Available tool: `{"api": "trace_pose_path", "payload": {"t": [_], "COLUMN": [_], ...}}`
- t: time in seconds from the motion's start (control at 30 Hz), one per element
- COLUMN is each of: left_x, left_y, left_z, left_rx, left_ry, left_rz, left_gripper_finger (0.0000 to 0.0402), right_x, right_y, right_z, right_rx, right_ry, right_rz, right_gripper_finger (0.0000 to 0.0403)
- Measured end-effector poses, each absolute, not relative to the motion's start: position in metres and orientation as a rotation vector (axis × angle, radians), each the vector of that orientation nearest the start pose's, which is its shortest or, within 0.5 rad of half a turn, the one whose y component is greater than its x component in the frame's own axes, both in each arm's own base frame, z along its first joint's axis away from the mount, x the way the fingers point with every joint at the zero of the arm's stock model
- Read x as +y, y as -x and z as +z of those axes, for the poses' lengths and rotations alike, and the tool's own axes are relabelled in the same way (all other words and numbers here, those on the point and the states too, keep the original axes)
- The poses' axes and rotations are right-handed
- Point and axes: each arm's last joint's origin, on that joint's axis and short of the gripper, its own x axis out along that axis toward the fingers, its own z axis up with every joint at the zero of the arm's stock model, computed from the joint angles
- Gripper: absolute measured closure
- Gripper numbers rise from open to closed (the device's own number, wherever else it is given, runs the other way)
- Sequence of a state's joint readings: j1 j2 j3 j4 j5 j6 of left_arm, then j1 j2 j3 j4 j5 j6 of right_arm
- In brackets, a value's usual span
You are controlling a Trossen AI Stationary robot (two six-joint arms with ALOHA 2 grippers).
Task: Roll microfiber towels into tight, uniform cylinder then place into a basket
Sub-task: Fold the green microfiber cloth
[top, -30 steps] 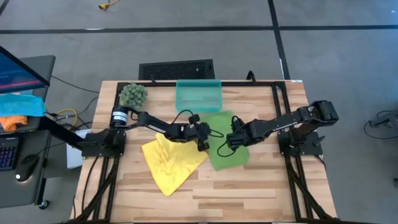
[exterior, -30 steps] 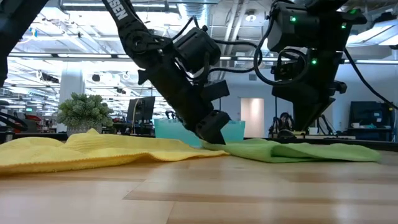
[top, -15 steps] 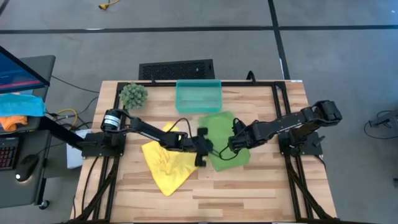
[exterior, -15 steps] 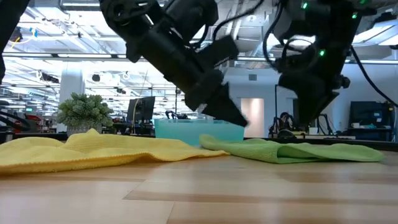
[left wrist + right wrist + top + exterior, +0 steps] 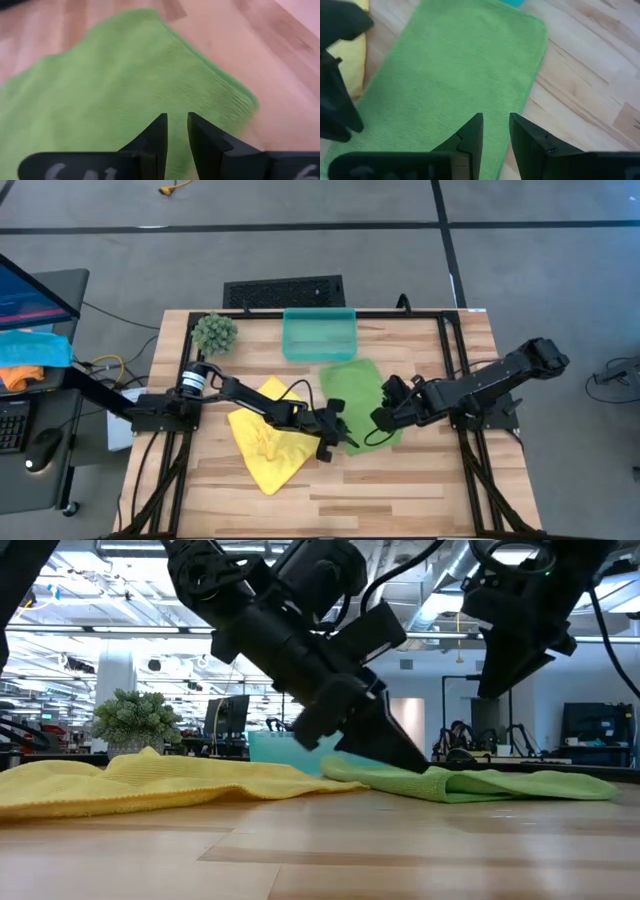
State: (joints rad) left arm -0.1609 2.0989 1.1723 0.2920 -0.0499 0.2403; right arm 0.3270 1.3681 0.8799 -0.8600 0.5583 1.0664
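Observation:
The lime green towel lies flat on the table just in front of the teal basket. The yellow towel lies rumpled to its left, its edge next to the green one. My left gripper slants down at the green towel's near left corner, with a narrow gap between its fingers. My right gripper hangs raised over the towel's near right part, fingers a little apart, holding nothing. My left gripper slants down from the table's left, its fingertips at the green towel's near left corner. Nothing shows between the fingers. I cannot tell whether the tips touch the cloth.
A round green spiky plant ball stands at the far left of the table. Blue and orange cloths lie on a side desk beyond the table's left edge. Bare wood shows along the near edge.
My left gripper has left the seam between the two towels, risen and gone toward the table's near right, then come down at the green towel's near left corner. My right gripper has risen clear of the green towel.

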Motion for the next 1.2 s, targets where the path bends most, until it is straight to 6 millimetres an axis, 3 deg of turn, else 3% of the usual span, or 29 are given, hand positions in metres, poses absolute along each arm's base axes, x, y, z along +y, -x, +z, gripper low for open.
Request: {"api": "trace_pose_path", "payload": {"t": [0.13,0.63,0.83,1.2], "left_x": [-0.072,-0.083,-0.096,-0.133], "left_y": [-0.416,-0.403,-0.393,-0.384], "left_z": [0.109,0.111,0.126,0.134], "left_rx": [0.672,0.864,1.047,1.053], "left_ry": [-0.323,-0.328,-0.269,-0.481], "left_rz": [-0.307,-0.381,-0.342,-0.242], "left_gripper_finger": [0.0335,0.0335,0.0335,0.0335], "right_x": [0.061,0.055,0.045,0.041], "right_y": [-0.224,-0.225,-0.226,-0.227], "right_z": [0.210,0.210,0.210,0.210], "right_rx": [0.940,0.950,0.967,0.993], "right_ry": [-0.347,-0.301,-0.290,-0.233], "right_rz": [-0.778,-0.783,-0.813,-0.787], "right_gripper_finger": [0.0285,0.0285,0.0285,0.0285]}}
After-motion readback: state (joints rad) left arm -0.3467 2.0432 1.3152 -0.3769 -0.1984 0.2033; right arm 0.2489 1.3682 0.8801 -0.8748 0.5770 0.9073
